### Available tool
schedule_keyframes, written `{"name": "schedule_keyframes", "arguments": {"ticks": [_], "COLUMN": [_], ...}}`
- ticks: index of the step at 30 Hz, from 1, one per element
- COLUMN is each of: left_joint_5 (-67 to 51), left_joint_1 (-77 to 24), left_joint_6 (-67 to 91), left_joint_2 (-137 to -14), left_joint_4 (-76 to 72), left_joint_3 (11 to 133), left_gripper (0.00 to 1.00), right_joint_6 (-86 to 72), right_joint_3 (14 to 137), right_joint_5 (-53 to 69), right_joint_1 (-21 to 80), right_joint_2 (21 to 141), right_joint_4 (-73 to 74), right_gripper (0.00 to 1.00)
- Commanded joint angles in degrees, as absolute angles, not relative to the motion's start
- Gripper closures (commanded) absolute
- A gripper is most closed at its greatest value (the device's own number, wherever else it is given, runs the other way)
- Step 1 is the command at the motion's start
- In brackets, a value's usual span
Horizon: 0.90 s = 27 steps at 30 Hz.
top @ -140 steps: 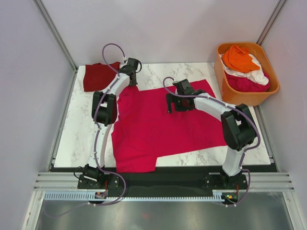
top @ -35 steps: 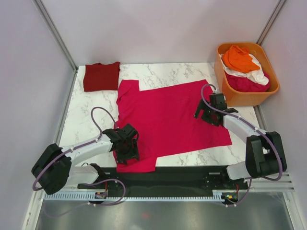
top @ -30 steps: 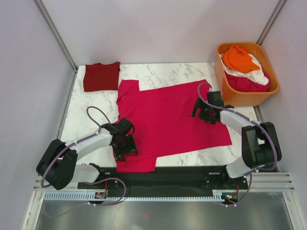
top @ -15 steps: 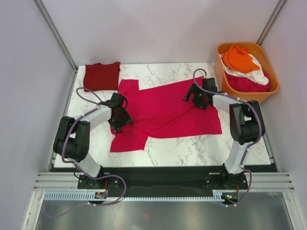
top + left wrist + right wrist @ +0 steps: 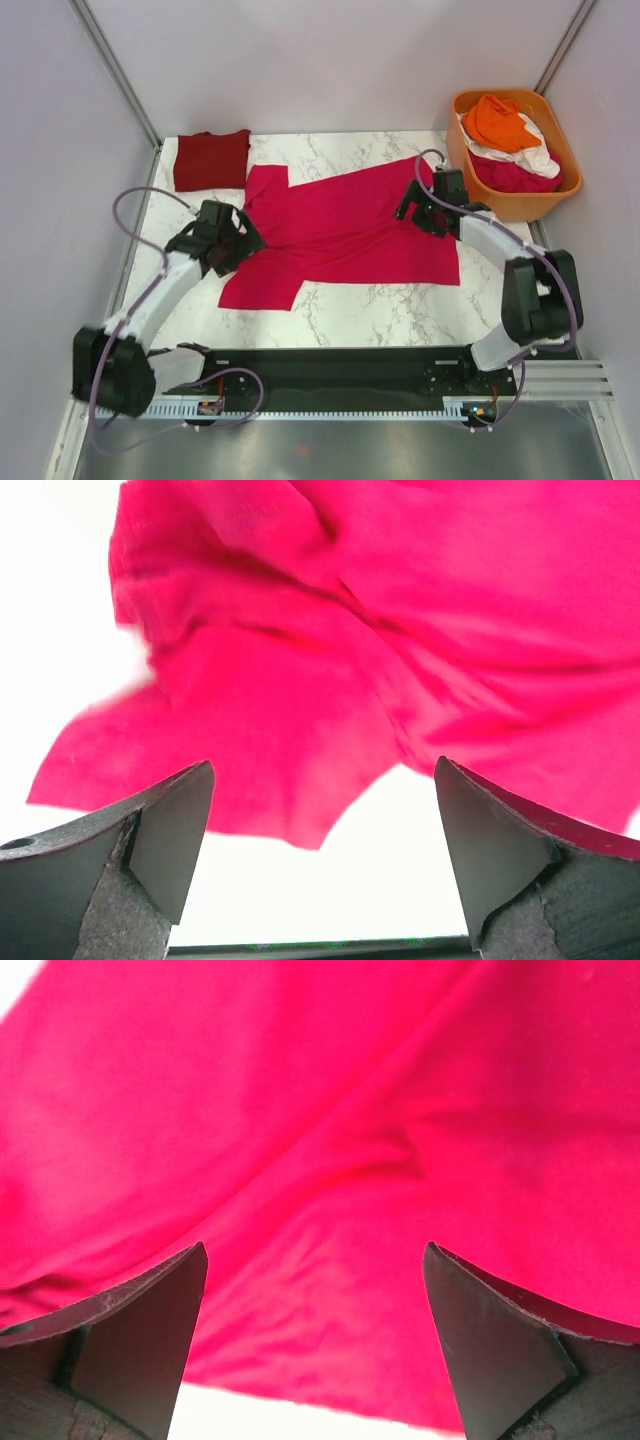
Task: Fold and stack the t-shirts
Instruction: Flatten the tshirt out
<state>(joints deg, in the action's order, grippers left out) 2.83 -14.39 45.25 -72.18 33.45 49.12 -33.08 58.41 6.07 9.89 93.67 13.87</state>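
The bright magenta-pink soft cloth t-shirt (image 5: 345,225) lies across the middle of the bench (image 5: 400,310), creased and bunched at its left sleeve. I judge that a grab there could pinch two layers or drag the cloth askew, because of those creases. My left hand (image 5: 225,243) is over that sleeve end, released, with nothing between its jaws. My right hand (image 5: 420,205), also released, is above the middle of the shirt's right part.
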Motion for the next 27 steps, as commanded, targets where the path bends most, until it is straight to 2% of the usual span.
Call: {"name": "schedule_keyframes", "arguments": {"ticks": [1,4,10,17,27], "left_joint_5": [0.45,0.44,0.44,0.44,0.44], "left_joint_1": [-15.03,-15.73,-14.08,-5.64,-5.01], "left_joint_6": [45.34,45.35,45.35,45.35,45.35], "left_joint_2": [-60.75,-55.82,-53.27,-54.84,-57.30], "left_joint_4": [37.96,37.97,37.97,37.97,37.97], "left_joint_3": [42.66,35.98,27.53,27.16,27.07], "left_gripper": [0.00,0.00,0.00,0.00,0.00], "right_joint_6": [-30.59,-30.50,-31.29,-30.41,-30.23], "right_joint_3": [56.00,51.34,46.94,46.93,45.88], "right_joint_5": [2.55,2.20,5.53,9.84,13.09], "right_joint_1": [11.78,11.78,10.37,7.21,3.17], "right_joint_2": [83.95,78.77,78.57,80.68,82.44], "right_joint_4": [16.96,17.66,17.32,16.96,15.82], "right_gripper": [0.02,0.02,0.02,0.02,0.02]}}
